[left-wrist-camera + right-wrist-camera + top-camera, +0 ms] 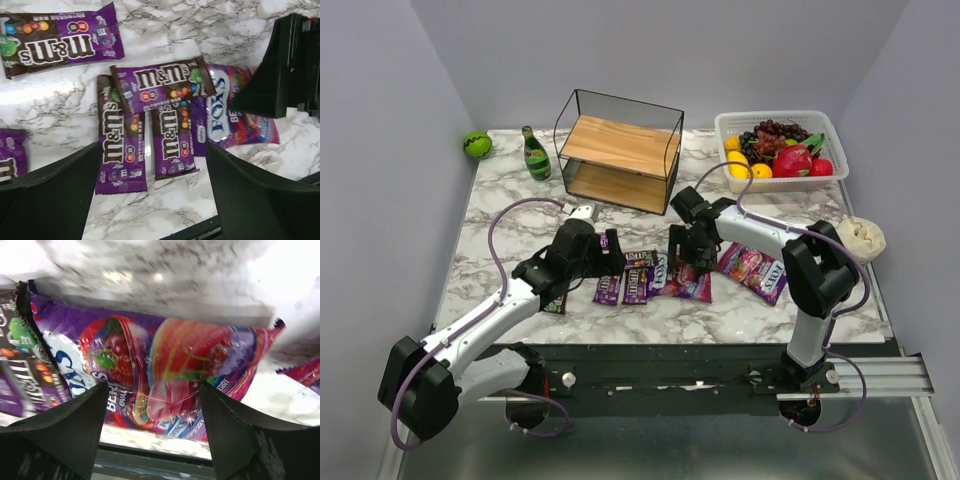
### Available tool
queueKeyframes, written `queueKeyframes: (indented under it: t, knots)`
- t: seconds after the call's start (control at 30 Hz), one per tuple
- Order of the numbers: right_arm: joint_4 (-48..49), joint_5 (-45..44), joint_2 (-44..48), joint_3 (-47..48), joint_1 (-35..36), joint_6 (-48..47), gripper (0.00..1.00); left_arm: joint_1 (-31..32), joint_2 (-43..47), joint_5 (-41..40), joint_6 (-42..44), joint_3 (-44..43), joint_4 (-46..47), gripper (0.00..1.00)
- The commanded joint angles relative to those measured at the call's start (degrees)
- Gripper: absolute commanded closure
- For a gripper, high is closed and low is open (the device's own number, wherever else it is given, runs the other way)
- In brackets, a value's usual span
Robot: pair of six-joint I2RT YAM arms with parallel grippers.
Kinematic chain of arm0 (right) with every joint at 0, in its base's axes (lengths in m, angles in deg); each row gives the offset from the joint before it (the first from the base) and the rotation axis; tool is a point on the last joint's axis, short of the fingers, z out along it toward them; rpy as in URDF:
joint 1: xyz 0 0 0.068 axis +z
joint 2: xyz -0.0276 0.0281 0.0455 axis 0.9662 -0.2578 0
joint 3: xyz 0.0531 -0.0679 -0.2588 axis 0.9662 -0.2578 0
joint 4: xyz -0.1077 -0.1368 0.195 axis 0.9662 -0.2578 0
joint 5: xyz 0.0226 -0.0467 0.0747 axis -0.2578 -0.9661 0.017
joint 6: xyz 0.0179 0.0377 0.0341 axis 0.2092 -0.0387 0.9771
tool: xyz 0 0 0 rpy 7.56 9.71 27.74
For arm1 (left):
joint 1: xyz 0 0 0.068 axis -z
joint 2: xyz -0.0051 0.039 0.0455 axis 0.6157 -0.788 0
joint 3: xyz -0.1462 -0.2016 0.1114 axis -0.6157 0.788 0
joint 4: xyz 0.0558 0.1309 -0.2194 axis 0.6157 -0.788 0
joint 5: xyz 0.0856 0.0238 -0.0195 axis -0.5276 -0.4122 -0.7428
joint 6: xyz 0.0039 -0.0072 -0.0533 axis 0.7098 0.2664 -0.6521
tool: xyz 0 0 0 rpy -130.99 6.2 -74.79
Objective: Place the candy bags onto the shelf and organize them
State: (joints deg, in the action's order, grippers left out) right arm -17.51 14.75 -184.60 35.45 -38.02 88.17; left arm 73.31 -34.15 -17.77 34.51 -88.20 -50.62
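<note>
Your left fingers (610, 262) stood spread wide over the marble worktop (520, 190), gripping nothing. In the left wrist view, two M&M's packets lay side by side below the gap between them, the left packet (120, 150) and the right packet (172, 142). A third packet (160, 82) lay crosswise over their far ends. A fourth packet (55, 42) lay apart from that cluster at the upper left, and a fifth packet (10, 157) showed only partly at the left edge.

Your right fingers (686, 258) were wide apart too. They were over the middle of the first FOX'S bag (170, 370), which lay flat on the worktop beneath them. Whether the tips touched its wrapper, you could not have told from these views. One end of that bag met the cluster of packets. The second FOX'S bag (755, 268) lay just beside it on the right, also flat on the worktop.

The shelf (620, 150) stood toward the back of the worktop, well apart from all the candy, between a green bottle (535, 153) and a white fruit basket (780, 150).
</note>
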Motion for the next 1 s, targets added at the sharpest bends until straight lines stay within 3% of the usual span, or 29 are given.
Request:
queueKeyframes:
  t: [0.0, 0.13, 0.33, 0.5, 0.7, 0.8, 0.97]
  knots:
    - [6.3, -0.1, 4.9, 1.4, -0.4, 3.3, 0.19, -0.2, -2.1, 7.9, -3.3, -0.2, 4.8, 0.07]
    - [5.8, -2.2, 9.0, -2.3, -4.0, 0.0, 0.2, 0.0, -2.9, 11.9, -8.4, 2.4, 9.2, 0.07]
    - [11.0, -0.8, 6.9, -2.6, -12.2, -10.0, 0.31, 2.7, -3.0, 11.2, -16.7, 5.1, 13.0, 0.08]
    - [11.3, 1.1, -1.4, 6.2, -14.3, -15.9, 0.42, 8.1, -7.1, 8.9, -24.3, 6.7, 17.5, 0.23]
    - [13.8, 6.6, -4.2, 4.3, -15.1, -15.9, 0.48, 16.4, -16.7, 5.6, -27.6, 3.1, 19.4, 0.38]
    - [14.6, 8.6, -3.7, 1.3, -15.2, -13.9, 0.5, 20.0, -19.5, 5.1, -28.8, 1.2, 19.3, 0.41]
    - [17.3, 15.9, 0.3, -7.3, -15.1, -10.9, 0.54, 20.9, -21.0, 2.0, -33.0, 4.3, 22.5, 0.43]
